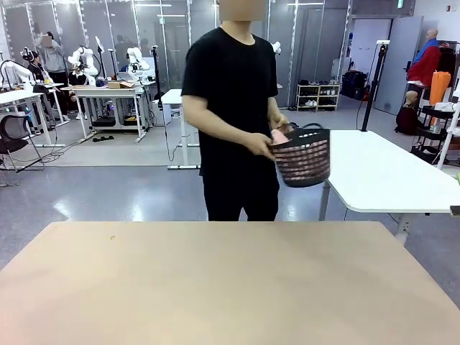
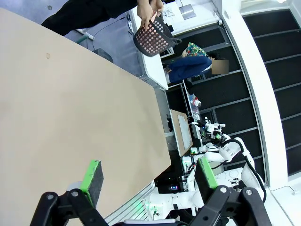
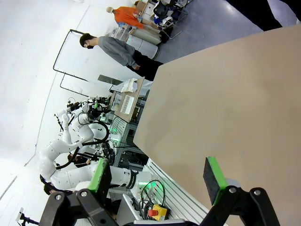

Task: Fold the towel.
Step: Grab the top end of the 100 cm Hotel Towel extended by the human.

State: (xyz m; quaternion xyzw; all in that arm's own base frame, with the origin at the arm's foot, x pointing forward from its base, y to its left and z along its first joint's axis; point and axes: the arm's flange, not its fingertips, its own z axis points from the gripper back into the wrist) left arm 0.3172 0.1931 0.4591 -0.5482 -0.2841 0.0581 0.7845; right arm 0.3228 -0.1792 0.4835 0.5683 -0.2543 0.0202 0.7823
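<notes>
The tan counter (image 1: pixel 215 287) is seen stretching across the foreground, and nothing is laid on it. Beyond its far edge a person (image 1: pixel 237 100) in black is standing, turned partly sideways. A dark perforated basket (image 1: pixel 303 159) is held up at waist height by the person's hand (image 1: pixel 260 146), in the air and well behind the counter.

The towel (image 1: pixel 279 136) is carried inside that basket: a salmon-pink bunch is seen at the rim beside the hand, and pink shows through the holes in the wall. It is crumpled, so its long axis cannot be told, and no edge or corner is offered for grasping.

In the left wrist view the left jaws are held wide apart, green pads (image 2: pixel 92 175) on either side with nothing between them, above the counter's near part. The right jaws are spread likewise, pads (image 3: pixel 212 173) apart and nothing gripped.

The towel is in the basket beyond the counter's far edge, well apart from both jaws, and to the right of the middle as the robot faces it. The right arm is therefore judged the nearer. Folding is judged not yet begun; the towel would first have to be spread flat on the counter.
</notes>
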